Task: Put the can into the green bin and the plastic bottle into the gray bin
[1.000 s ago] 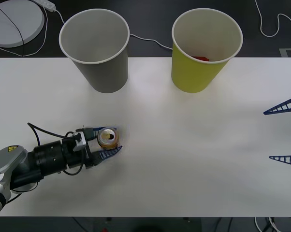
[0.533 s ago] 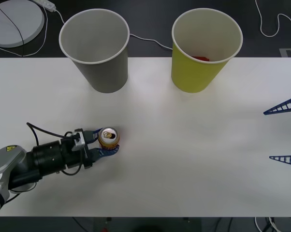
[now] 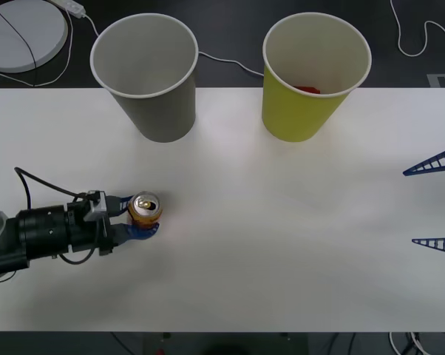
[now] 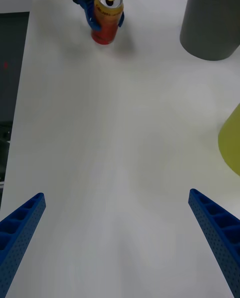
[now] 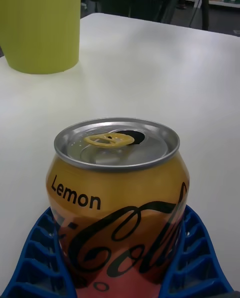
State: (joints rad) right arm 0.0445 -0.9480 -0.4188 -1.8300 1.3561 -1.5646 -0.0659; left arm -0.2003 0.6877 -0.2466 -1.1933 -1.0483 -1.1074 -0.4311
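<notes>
The can (image 3: pixel 144 208) is gold on top and orange-red below, with dark script and the word "Lemon". Its silver top is open. It stands upright between the blue fingers of the left gripper (image 3: pixel 140 215), which press on both sides. The gray bin (image 3: pixel 146 76) and the green bin (image 3: pixel 313 77) stand upright, well beyond the gripper.

You are looking down on a white table (image 3: pixel 282 222) that is stretching across the scene, its far edge meeting a dark floor (image 3: pixel 230 29). A round white disc (image 3: pixel 19 33) is lying on that floor at the far left, a thin black cable (image 3: pixel 15 33) crossing over it. A white cord (image 3: pixel 222 61) is trailing along the floor just past the table's far edge, and a second white cord (image 3: pixel 415 44) is looping at the far right, near a black-and-white checkered marker (image 3: pixel 443 79). Dark furniture legs (image 5: pixel 195 3) are standing beyond the table.
</notes>
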